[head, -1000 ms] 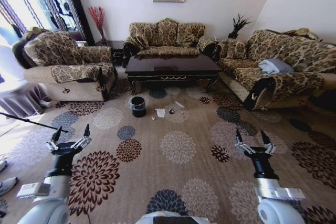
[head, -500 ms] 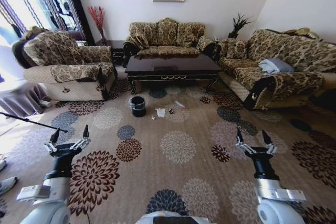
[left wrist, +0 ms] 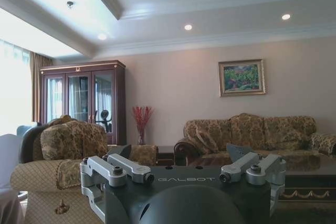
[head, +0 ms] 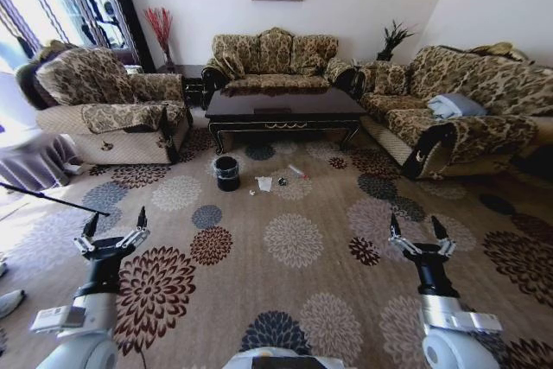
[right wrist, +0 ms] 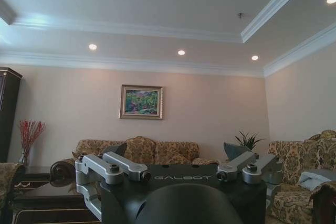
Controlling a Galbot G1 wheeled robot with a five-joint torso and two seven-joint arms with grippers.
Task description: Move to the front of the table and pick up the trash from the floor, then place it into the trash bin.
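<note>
We're well back from the table [head: 285, 108]; trash [head: 264, 184] lies on the carpet before it, right of the bin [head: 227, 174]. Both grippers, left [head: 112, 230] and right [head: 420, 236], spread wide, empty, held forward since nothing's in reach.

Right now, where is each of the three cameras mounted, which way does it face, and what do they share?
Head view: on the robot's head, looking forward and down at the carpet, the trash bin, the trash and the table; left claw and right claw, both open.
Left wrist view: level behind the left claw, facing the wall painting.
Right wrist view: behind the right claw, tilted up toward the ceiling.
Shared: painting and far sofa.
</note>
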